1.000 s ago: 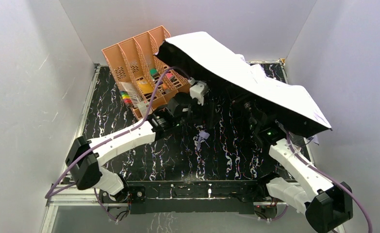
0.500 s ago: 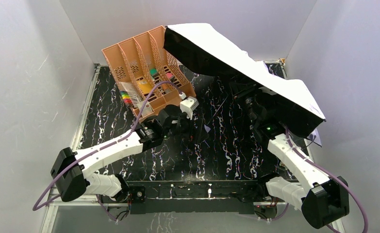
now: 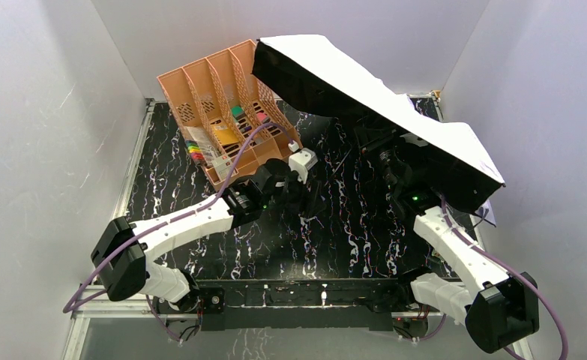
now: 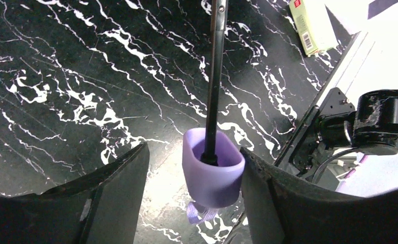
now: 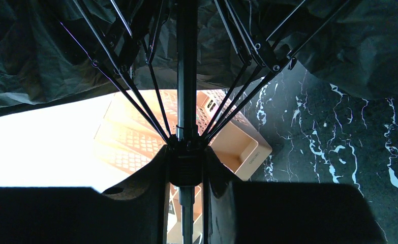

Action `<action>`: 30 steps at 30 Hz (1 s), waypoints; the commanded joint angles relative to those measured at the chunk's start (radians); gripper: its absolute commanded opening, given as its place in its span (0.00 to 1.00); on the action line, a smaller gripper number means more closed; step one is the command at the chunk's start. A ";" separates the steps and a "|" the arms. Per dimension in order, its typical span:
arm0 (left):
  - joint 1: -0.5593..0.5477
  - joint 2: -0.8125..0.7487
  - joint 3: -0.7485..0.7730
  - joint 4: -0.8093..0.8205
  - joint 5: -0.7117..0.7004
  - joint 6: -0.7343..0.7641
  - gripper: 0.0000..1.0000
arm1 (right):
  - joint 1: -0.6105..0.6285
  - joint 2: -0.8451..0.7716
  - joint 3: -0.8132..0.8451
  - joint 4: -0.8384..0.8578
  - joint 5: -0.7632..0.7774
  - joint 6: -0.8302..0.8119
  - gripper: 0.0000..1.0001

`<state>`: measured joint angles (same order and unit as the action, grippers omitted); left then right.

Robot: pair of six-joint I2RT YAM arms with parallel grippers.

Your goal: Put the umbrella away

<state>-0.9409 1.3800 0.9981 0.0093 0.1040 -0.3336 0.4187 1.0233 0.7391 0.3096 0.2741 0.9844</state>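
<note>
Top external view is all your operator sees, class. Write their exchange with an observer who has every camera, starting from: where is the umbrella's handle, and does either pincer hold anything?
Observer: The left wrist view shows the lavender handle between the open left pincer's fingers, against one, with a gap to the other.
Operator: And the right pincer, under the canopy?
Observer: The right wrist view shows the right pincer shut on the umbrella's hub, where the ribs meet the shaft.
</note>
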 commanded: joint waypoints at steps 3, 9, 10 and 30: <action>-0.003 0.021 0.049 0.069 0.050 0.013 0.51 | -0.009 -0.002 0.060 0.102 -0.012 0.017 0.00; -0.003 0.016 0.035 0.070 0.064 0.013 0.35 | -0.015 -0.005 0.060 0.097 -0.008 0.019 0.00; -0.002 0.012 0.029 0.069 0.065 0.012 0.34 | -0.018 -0.005 0.060 0.096 -0.009 0.020 0.00; -0.003 -0.002 0.027 0.100 0.052 0.002 0.11 | -0.032 -0.024 0.047 0.068 -0.023 0.016 0.00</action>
<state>-0.9421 1.4105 0.9936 0.0681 0.1650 -0.3389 0.3927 1.0294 0.7391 0.3153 0.2539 0.9924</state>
